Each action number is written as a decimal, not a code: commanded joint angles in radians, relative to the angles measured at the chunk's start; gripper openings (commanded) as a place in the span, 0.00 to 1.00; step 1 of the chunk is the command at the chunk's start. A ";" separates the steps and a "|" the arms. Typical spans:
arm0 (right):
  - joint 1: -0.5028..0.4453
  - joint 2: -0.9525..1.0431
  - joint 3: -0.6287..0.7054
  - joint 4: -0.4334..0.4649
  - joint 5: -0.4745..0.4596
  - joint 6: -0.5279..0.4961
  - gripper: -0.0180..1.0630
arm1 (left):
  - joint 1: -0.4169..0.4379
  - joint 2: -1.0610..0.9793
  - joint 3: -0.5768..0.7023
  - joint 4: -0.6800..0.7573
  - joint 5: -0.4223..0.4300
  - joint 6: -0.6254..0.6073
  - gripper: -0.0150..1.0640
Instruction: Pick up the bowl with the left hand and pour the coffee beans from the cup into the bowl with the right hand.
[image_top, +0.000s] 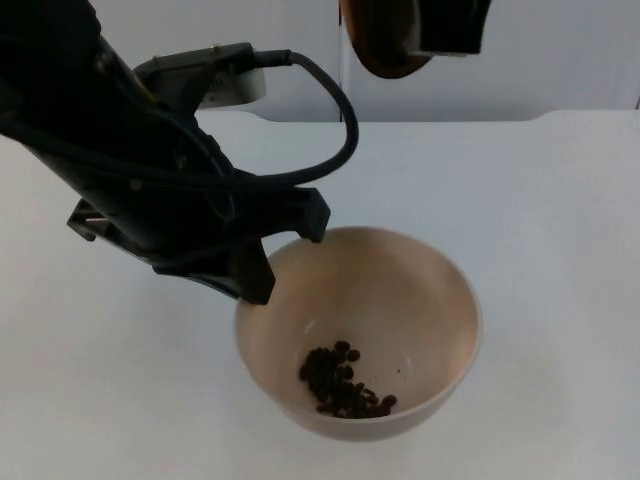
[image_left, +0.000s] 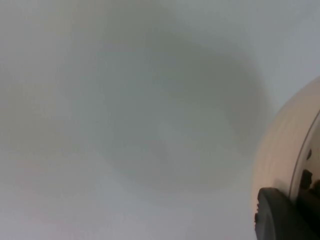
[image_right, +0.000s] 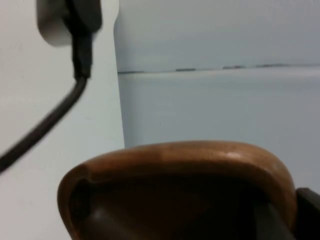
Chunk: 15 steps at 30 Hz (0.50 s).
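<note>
A cream bowl (image_top: 420, 290) hangs above the white table, held at its left rim by my left gripper (image_top: 285, 250), which is shut on it. Dark coffee beans (image_top: 343, 382) lie in a small heap at the bowl's bottom. The left wrist view has the bowl's outer wall (image_left: 280, 145) beside a black fingertip (image_left: 280, 215). High at the back, my right gripper (image_top: 440, 35) is shut on a brown wooden cup (image_top: 385, 45). The cup's rim (image_right: 180, 155) and dark inside appear in the right wrist view, with no beans visible in it.
The white table (image_top: 560, 220) spreads around the bowl and ends at the grey partition wall (image_top: 300, 50) behind. The bowl's shadow (image_left: 175, 115) falls on the table below it.
</note>
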 joint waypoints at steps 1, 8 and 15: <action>-0.034 -0.026 -0.027 0.069 0.010 0.007 0.02 | -0.005 -0.002 -0.004 -0.010 -0.001 -0.002 0.01; -0.117 -0.029 -0.127 0.282 0.007 0.008 0.02 | -0.005 -0.002 -0.004 -0.010 -0.003 -0.002 0.01; -0.262 -0.029 -0.213 0.519 0.007 0.018 0.02 | -0.005 -0.002 -0.004 -0.010 0.000 -0.002 0.01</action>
